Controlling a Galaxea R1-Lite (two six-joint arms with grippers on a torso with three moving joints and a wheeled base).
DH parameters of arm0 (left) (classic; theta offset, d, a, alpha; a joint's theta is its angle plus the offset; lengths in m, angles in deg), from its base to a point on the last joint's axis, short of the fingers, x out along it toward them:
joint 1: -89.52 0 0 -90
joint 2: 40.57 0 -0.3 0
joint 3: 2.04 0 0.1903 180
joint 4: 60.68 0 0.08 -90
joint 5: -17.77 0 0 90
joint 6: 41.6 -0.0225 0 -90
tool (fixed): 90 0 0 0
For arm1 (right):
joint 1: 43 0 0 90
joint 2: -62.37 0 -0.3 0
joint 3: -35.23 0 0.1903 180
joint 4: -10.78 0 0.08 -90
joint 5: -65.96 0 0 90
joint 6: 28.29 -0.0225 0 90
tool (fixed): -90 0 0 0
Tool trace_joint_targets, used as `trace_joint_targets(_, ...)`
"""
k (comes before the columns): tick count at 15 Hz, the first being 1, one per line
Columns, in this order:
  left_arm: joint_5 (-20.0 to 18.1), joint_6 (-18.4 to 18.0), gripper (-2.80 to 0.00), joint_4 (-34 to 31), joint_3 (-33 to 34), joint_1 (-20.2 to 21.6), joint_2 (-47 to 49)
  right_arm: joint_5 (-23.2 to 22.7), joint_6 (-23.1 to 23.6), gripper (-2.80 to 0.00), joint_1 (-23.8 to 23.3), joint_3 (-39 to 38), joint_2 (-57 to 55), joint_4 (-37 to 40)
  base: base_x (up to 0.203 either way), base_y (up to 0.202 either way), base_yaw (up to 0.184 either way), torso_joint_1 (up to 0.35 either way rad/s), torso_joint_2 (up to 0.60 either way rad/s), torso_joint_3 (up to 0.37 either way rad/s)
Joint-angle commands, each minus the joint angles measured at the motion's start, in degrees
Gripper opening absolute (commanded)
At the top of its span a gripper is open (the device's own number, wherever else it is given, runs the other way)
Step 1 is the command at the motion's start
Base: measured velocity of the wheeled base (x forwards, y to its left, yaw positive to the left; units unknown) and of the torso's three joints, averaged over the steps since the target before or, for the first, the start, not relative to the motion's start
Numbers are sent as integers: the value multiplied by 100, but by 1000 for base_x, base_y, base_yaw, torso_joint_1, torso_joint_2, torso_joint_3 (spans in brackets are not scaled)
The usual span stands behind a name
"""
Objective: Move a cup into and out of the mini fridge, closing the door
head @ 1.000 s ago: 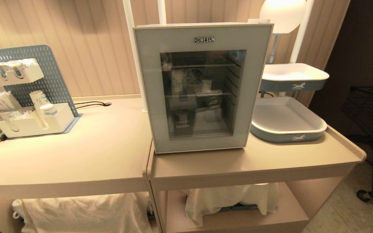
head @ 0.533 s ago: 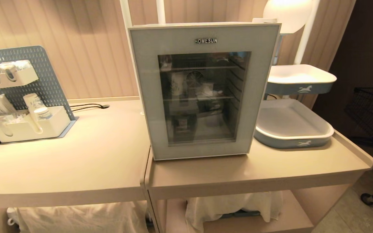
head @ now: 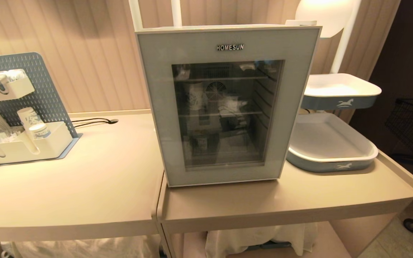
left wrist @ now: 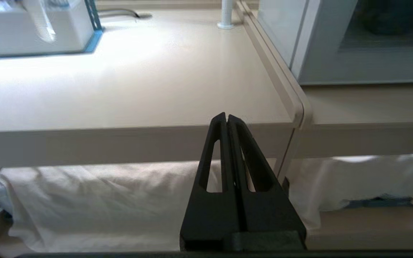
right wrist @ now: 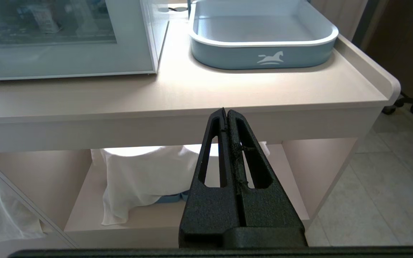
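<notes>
The mini fridge (head: 301, 107) stands on the right-hand counter (head: 264, 204), straight ahead in the head view. Its door (head: 156, 107), a pale grey-blue frame around dark glass lettered HOMESUN, is closed. Dim shapes sit on the shelves behind the glass, and I cannot make out the cup among them. Neither arm shows in the head view. My left gripper (left wrist: 226, 116) is shut and empty, low in front of the left counter's edge. My right gripper (right wrist: 225, 111) is shut and empty too, low in front of the right counter's edge, to the right of the door (right wrist: 66, 57).
A white organiser (head: 23, 147) with tall paper cups stands at the far left. Two blue-and-white trays (head: 330, 163) are stacked on a stand right of the fridge. A seam (head: 160, 200) divides the two counters. White cloth (head: 260, 233) lies on the shelf below. A black wire cart (head: 412, 122) is at the right.
The whole head view has shifted: the fridge and counters now look larger and nearer. Nothing on the counters has moved.
</notes>
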Motion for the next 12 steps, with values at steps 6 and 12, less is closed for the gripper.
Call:
trace_joint_targets(6,1136,-35,-280,-1892,-4740,-15,1193,-10,14,-280,1,10,-9,29,0,0,0,0,0,0)
trace_joint_targets(12,638,414,0,-2718,-7043,-186,5964,-12,14,-280,1,1,-9,11,0,0,0,0,0,0)
